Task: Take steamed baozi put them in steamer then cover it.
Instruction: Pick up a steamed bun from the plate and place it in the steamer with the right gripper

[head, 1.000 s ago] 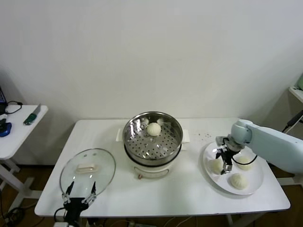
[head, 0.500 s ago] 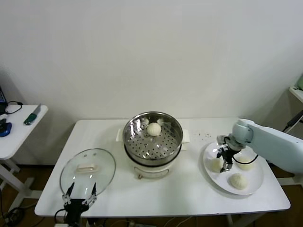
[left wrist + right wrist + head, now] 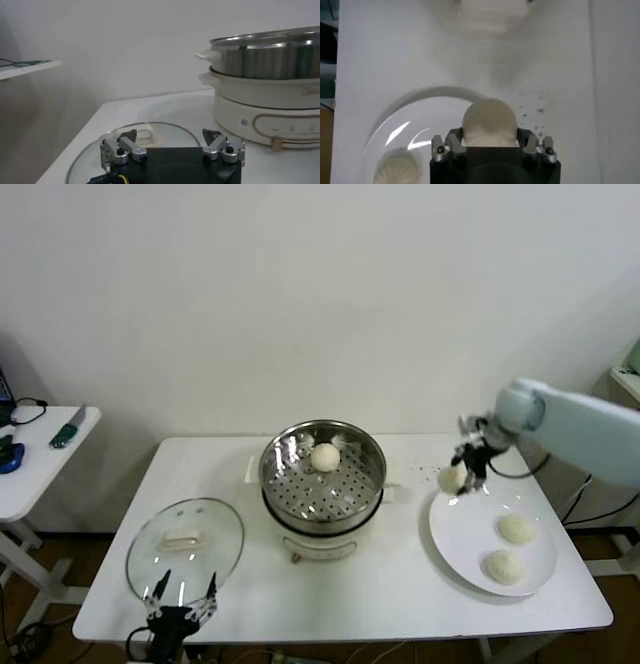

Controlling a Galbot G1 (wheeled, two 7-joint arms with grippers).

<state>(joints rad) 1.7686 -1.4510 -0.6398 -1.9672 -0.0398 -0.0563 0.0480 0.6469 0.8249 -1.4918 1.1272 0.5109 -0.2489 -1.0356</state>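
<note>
My right gripper (image 3: 458, 472) is shut on a cream-white baozi (image 3: 451, 477) and holds it in the air above the far left edge of the white plate (image 3: 460, 546). The same baozi (image 3: 489, 121) sits between the jaws in the right wrist view. Two baozi (image 3: 516, 528) (image 3: 502, 565) lie on the plate. One baozi (image 3: 324, 456) lies in the steel steamer (image 3: 368, 476) at its back. The glass cover (image 3: 186, 546) lies flat at the table's front left. My left gripper (image 3: 182, 601) is open, just in front of the cover, idle.
The steamer stands on a white pot base (image 3: 322, 542) at the table's middle. A small side table (image 3: 40, 464) with tools stands at the far left. The table's front edge runs just below the cover and plate.
My right gripper closed on a baozi on the plate and lifted it up and toward the back, off the plate. The left gripper shifted slightly right.
</note>
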